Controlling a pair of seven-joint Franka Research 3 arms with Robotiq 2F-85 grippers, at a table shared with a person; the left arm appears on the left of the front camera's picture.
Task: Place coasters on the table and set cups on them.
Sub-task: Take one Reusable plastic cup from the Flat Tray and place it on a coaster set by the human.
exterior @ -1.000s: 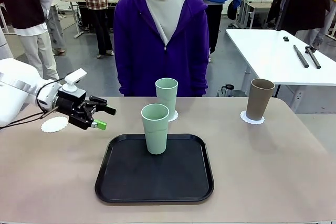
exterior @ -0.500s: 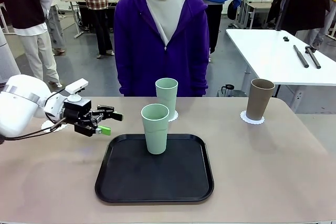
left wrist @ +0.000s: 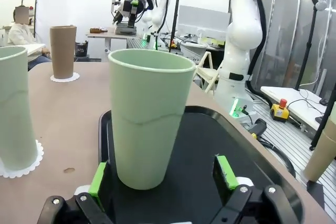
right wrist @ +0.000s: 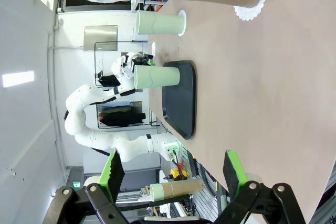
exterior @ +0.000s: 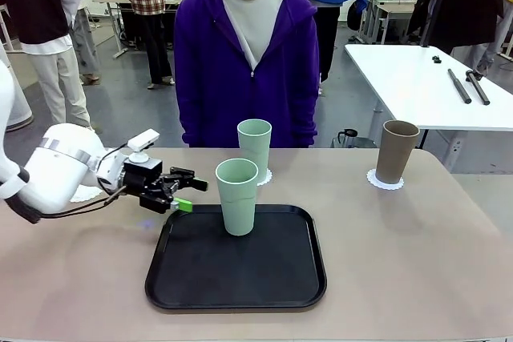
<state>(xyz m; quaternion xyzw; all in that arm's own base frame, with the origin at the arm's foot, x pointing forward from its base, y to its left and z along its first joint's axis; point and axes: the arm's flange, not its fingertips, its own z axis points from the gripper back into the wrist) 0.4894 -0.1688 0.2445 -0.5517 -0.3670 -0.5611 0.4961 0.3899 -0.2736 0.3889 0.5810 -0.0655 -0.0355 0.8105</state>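
Beige worktop (exterior: pixel 417 246): left pincer (exterior: pixel 186 191) released, flanking light, stiff mint tapered tumbler (exterior: pixel 237 196); grab mid-wall.

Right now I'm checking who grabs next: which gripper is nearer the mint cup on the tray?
Left. The left gripper is open beside the cup on the tray; the right gripper stays far off.

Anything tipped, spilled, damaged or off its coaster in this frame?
Nothing stands out. All three cups are upright: the brown cup and the far green cup stand on doilies, and the near green cup stands on the black tray, with the open left claw beside it.
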